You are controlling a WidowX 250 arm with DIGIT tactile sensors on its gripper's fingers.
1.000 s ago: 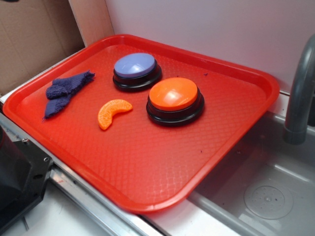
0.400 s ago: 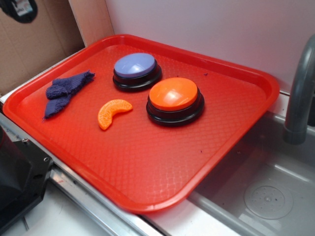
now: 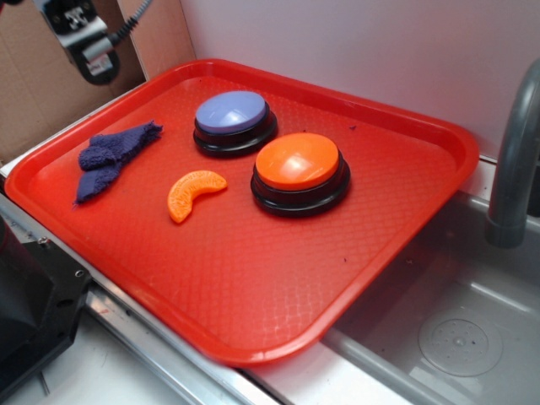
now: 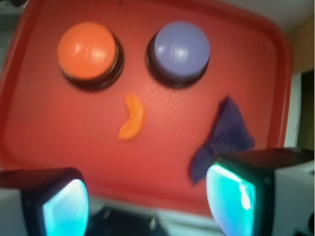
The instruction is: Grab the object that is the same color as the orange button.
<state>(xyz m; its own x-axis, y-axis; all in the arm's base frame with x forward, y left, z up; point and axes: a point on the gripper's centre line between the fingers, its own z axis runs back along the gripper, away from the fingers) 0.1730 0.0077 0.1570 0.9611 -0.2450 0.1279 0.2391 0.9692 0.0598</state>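
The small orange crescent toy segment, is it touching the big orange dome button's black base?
Apart. The exterior view shows bare red tray between the small orange crescent toy segment and the orange dome button; the wrist view agrees.

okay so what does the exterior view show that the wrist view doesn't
Only the exterior view clearly shows the grey faucet, the sink basin beside the tray, and the cardboard behind. Only the wrist view shows the gripper close up, fingers apart with nothing between them. Both show the red tray, the orange button, the lavender button, the orange segment and the purple cloth.
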